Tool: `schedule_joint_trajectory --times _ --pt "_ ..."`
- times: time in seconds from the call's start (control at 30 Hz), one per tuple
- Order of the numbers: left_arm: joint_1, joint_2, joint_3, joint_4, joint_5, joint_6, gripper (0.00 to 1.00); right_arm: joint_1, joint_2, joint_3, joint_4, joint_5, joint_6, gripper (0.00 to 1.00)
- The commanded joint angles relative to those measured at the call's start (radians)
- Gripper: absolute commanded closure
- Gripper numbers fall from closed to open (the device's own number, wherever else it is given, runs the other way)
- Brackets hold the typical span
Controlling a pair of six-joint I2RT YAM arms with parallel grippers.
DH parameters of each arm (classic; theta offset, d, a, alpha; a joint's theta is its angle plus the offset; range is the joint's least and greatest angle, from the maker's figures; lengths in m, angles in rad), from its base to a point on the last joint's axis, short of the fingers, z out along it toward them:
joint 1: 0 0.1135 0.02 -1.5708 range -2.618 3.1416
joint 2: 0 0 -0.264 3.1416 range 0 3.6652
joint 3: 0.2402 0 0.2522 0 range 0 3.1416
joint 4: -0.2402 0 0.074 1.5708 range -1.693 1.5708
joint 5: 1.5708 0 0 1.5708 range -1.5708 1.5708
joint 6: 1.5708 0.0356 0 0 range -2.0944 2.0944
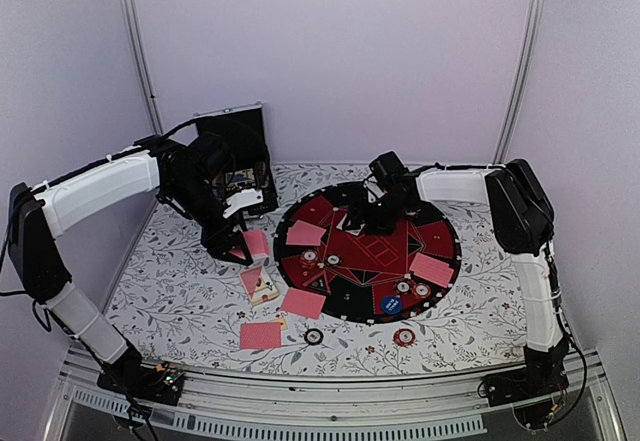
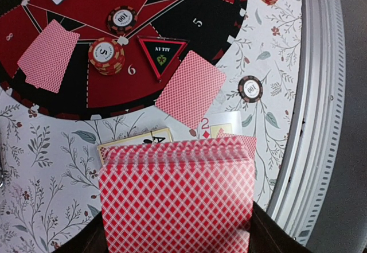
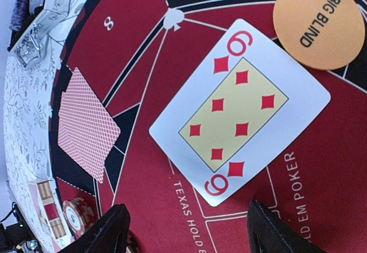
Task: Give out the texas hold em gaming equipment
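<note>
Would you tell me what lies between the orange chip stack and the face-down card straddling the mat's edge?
The triangular All In marker, shown in the left wrist view.

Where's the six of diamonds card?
In the right wrist view, the six of diamonds lies face up on the round mat, beside the orange Big Blind button, just ahead of the open right gripper.

deck (image 2: 178,201) glossy paper; mat (image 3: 132,35) matt, prob. felt; chips (image 2: 106,55) smooth plastic; case (image 3: 40,20) w/ shiny metal edge.
</note>
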Motion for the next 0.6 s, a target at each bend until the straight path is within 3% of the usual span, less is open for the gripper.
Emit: schedule_joint_trajectory --times 0.0,0.57 --pt "0.010 -0.013 -0.002 0.001 0.022 0.008 1.00 -0.017 0.025 -0.012 0.069 -0.120 0.070 0.27" --pt "0.011 -0.014 -0.003 0.002 0.020 0.010 1.00 -0.038 0.082 0.020 0.141 -0.223 0.166 0.29"
